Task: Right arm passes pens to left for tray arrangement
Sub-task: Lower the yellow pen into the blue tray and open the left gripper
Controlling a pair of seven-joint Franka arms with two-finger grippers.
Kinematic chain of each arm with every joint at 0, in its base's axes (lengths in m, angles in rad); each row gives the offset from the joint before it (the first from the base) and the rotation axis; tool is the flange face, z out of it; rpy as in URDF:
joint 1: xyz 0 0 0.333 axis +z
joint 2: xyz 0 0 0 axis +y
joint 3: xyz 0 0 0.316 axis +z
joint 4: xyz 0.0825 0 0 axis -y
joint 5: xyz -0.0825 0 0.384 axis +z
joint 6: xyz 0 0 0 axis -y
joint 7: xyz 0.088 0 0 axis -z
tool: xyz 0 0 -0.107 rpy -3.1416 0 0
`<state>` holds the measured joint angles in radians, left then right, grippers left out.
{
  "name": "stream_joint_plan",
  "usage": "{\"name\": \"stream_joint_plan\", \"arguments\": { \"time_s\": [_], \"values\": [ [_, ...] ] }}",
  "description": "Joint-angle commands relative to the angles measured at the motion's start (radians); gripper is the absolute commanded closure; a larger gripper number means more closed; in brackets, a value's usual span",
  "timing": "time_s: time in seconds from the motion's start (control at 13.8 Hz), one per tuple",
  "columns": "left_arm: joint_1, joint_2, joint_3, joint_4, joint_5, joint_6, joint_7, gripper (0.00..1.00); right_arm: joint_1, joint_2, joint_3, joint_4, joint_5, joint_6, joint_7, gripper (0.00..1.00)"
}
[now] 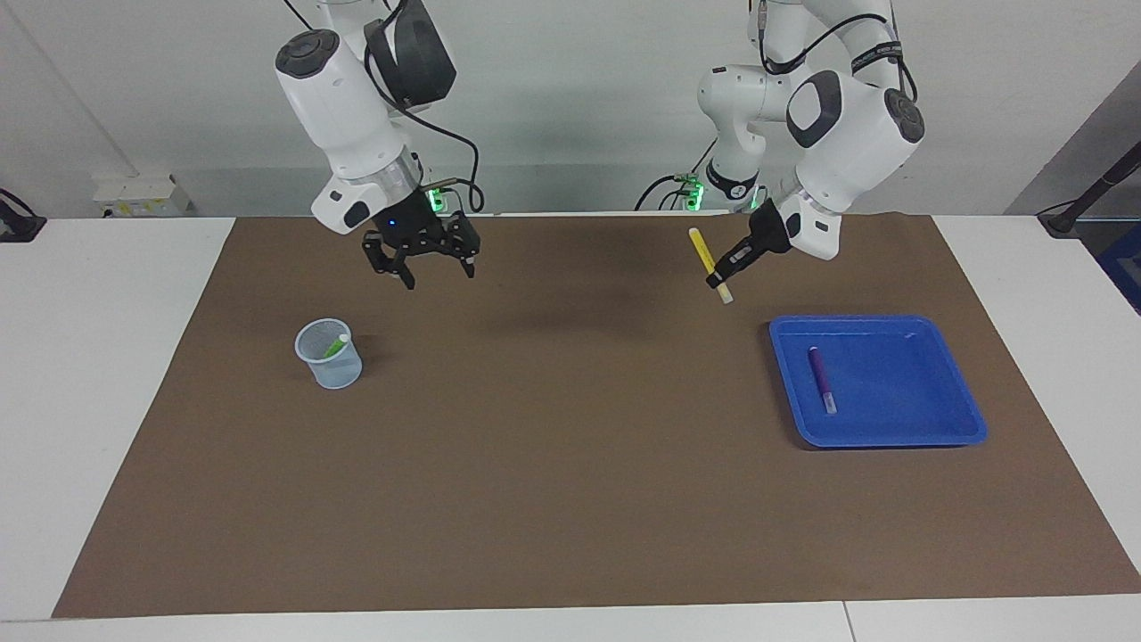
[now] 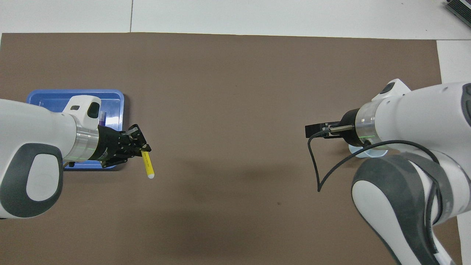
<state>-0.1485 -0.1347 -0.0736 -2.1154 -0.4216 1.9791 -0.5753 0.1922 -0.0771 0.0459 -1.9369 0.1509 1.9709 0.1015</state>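
Left gripper (image 1: 724,275), upper right in the facing view, clamps the yellow pen (image 1: 702,247) above the mat, near the tray (image 1: 967,419) (purple pen (image 1: 821,376) inside). Right gripper (image 1: 434,267), upper left, hangs spread wide and empty to one side of the cup (image 1: 329,355), where the green pen (image 1: 335,345) stands.

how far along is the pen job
Done: the purple pen lies in the blue tray. In hand: the left tool is shut on the yellow pen, beside the tray. Left: the green pen sits in the plastic cup, the open right tool off to one side of it.

yellow pen (image 1: 707,257), purple pen (image 1: 821,375), bright-blue tray (image 1: 927,428), green pen (image 1: 336,345), brown mat (image 1: 553,464).
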Motion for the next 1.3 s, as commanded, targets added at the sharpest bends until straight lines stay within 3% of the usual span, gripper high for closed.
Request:
{"name": "stream_joint_plan", "arguments": {
  "time_s": [0.0,0.22,0.43,0.72,1.23],
  "values": [
    [0.064,-0.011,-0.003,0.003,0.119,-0.032,0.190,1.00,-0.059,-0.044,0.015,-0.045,-0.137,-0.046,-0.141,0.00],
    [0.144,-0.002,-0.003,0.008,0.246,-0.022,0.401,1.00,-0.144,-0.044,0.015,-0.103,-0.182,0.000,-0.256,0.00],
    [0.211,0.062,-0.003,0.028,0.346,0.015,0.560,1.00,-0.186,-0.015,0.015,-0.132,-0.195,0.049,-0.304,0.00],
    [0.251,0.157,-0.005,0.029,0.417,0.133,0.603,1.00,-0.200,0.049,0.015,-0.180,-0.195,0.114,-0.318,0.00],
    [0.291,0.297,-0.003,0.078,0.465,0.251,0.640,1.00,-0.227,0.117,0.015,-0.183,-0.195,0.178,-0.348,0.16]
  ]
}}
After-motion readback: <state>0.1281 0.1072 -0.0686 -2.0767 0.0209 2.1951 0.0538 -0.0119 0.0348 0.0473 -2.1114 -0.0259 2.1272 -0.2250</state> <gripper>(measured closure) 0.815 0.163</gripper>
